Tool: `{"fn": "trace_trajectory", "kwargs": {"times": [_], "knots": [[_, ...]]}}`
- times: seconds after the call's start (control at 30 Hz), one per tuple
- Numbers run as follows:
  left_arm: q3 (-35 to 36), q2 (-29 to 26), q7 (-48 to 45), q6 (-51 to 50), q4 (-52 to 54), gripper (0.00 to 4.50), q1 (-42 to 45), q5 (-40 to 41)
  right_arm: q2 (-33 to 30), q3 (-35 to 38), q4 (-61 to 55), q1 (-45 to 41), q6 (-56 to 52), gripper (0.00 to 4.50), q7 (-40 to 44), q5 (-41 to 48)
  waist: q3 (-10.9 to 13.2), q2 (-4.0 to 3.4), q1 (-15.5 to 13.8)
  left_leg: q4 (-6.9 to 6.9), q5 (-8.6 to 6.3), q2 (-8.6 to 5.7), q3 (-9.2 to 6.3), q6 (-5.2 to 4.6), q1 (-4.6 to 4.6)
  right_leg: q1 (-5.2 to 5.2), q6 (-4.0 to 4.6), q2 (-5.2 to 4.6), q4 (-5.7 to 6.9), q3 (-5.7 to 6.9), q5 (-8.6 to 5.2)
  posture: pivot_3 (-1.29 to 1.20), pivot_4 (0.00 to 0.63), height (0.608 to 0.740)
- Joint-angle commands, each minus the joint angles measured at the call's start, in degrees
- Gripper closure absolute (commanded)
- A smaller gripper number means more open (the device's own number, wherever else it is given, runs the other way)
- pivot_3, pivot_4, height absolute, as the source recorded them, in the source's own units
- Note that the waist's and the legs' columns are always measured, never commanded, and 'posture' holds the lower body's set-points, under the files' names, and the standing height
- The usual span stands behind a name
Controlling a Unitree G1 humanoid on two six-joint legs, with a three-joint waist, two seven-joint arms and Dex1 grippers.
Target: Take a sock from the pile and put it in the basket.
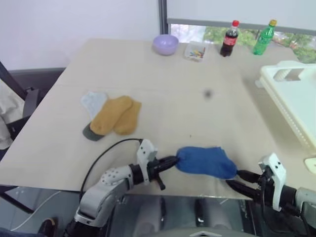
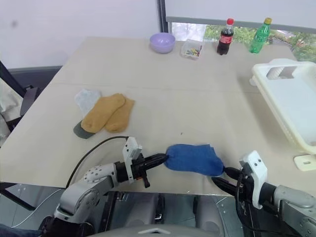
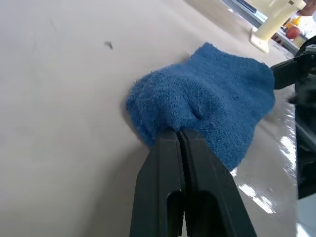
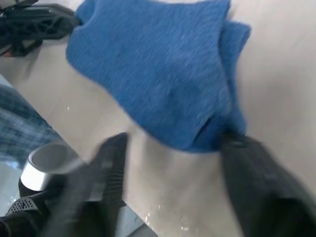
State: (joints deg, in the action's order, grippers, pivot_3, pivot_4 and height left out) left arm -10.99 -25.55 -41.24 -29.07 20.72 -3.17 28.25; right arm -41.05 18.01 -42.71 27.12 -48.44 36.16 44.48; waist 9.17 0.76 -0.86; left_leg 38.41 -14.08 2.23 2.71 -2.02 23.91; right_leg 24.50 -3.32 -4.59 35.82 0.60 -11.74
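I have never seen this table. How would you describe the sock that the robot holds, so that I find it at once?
Start at the near edge of the beige wooden table, between the two claws. There lies a royal blue knitted fabric sock, pinched at one end by the shut left claw. The loose pile of mustard-yellow and grey socks lies farther back to the left; this sock is the only blue one.

Bright, even daylight fills the room, coming from the window (image 1: 289, 39) at about one o'clock. The pale worktop (image 1: 173, 94) is evenly lit, with only faint, soft shadows under the socks (image 1: 111, 116). Glare shines on the glossy strip along the near edge at six o'clock. A small dark smudge floats near the centre of the left eye view. The right wrist view is motion-blurred, its fingers (image 4: 261, 187) smeared; the left wrist view is sharp.
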Motion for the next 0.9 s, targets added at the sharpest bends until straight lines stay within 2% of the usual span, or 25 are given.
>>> {"fn": "trace_trajectory", "kwargs": {"times": [0.03, 0.27, 0.43, 0.53, 0.57, 0.63, 0.67, 0.77, 0.9], "knots": [[-0.7, 0.2, -1.2, 1.9, -5.2, 4.50, 0.4, -2.2, 0.2, 1.6, 0.6, -3.3, 9.7, 1.00, 3.4, -4.1, 0.0, -0.03, 0.1, 0.01, 0.00, -0.01, 0.01, 0.00, -0.05, -0.03, 0.00, 0.01, 0.00, 0.00, 0.00, 0.00, 0.150, 0.730], [-0.8, -0.1, -6.8, 11.0, -19.0, 4.50, 5.0, -5.8, -0.7, -13.9, 10.7, -17.9, 25.5, 1.00, 6.1, -22.0, -0.3, -0.32, 0.0, 0.01, 0.01, 0.01, -0.08, 0.00, -0.19, -0.08, 0.00, 0.14, 0.07, 0.05, 0.01, 0.00, 0.150, 0.730], [-0.9, 0.6, -12.5, 23.1, -37.5, 4.50, 11.1, -9.7, 1.6, -20.7, 20.6, -26.9, 31.4, 1.00, 11.8, -24.4, -0.8, -0.77, 0.0, 0.02, 0.02, 0.00, 0.01, -0.03, -0.22, -0.18, 0.02, 0.21, 0.08, 0.10, 0.01, 0.00, 0.150, 0.730], [0.1, 0.6, -15.6, 29.6, -48.8, 4.50, 15.5, -11.0, 3.1, -21.5, 23.6, -29.6, 33.5, 1.00, 14.9, -23.3, -1.0, -0.96, 0.1, 0.02, 0.01, 0.00, 0.03, -0.02, -0.80, -0.74, 0.03, 0.22, 0.09, 0.13, 0.02, 0.00, 0.150, 0.730], [0.3, 0.7, -16.5, 31.2, -51.3, 4.50, 16.5, -11.3, 3.2, -21.8, 24.3, -30.1, 33.8, 1.52, 15.6, -23.3, -1.1, -0.98, 0.1, -0.02, 0.00, 0.02, -0.03, 0.01, -0.99, -0.88, 0.03, 0.25, 0.09, 0.16, 0.02, 0.00, 0.150, 0.730], [0.4, 0.9, -17.9, 33.8, -54.9, 4.50, 17.9, -11.8, 3.0, -22.8, 25.6, -30.6, 34.9, 2.16, 16.7, -24.6, -1.3, -1.11, 0.3, -0.05, -0.14, 0.06, -0.20, 0.25, -1.18, -0.94, 0.03, 0.26, 0.09, 0.26, 0.02, 0.00, 0.150, 0.730], [0.3, 0.7, -18.1, 33.7, -52.6, 4.50, 16.6, -11.7, 3.2, -23.4, 26.1, -30.9, 35.5, 2.88, 17.2, -25.2, -1.3, -1.21, 0.5, -0.07, -0.15, 0.10, -0.38, 0.26, -1.26, -0.94, 0.03, 0.25, 0.09, 0.30, 0.02, 0.00, 0.150, 0.730], [-0.1, -0.4, -16.6, 28.7, -39.1, 4.50, 11.9, -10.6, 4.3, -25.0, 26.4, -31.4, 35.5, 4.01, 17.1, -26.1, -1.4, -1.35, 1.8, -0.09, -0.16, 0.11, -0.63, 0.27, -1.44, -0.92, 0.03, 0.20, 0.09, 0.41, 0.02, 0.00, 0.150, 0.730], [0.1, -1.3, -14.9, 23.7, -31.1, 4.50, 9.7, -10.2, 6.9, -26.8, 27.0, -32.8, 34.6, 4.01, 14.8, -28.0, -1.4, -1.25, 2.0, -0.12, -0.16, 0.12, -0.79, 0.27, -1.59, -0.80, 0.03, 0.00, 0.11, 0.66, 0.02, 0.00, 0.150, 0.730]]}}
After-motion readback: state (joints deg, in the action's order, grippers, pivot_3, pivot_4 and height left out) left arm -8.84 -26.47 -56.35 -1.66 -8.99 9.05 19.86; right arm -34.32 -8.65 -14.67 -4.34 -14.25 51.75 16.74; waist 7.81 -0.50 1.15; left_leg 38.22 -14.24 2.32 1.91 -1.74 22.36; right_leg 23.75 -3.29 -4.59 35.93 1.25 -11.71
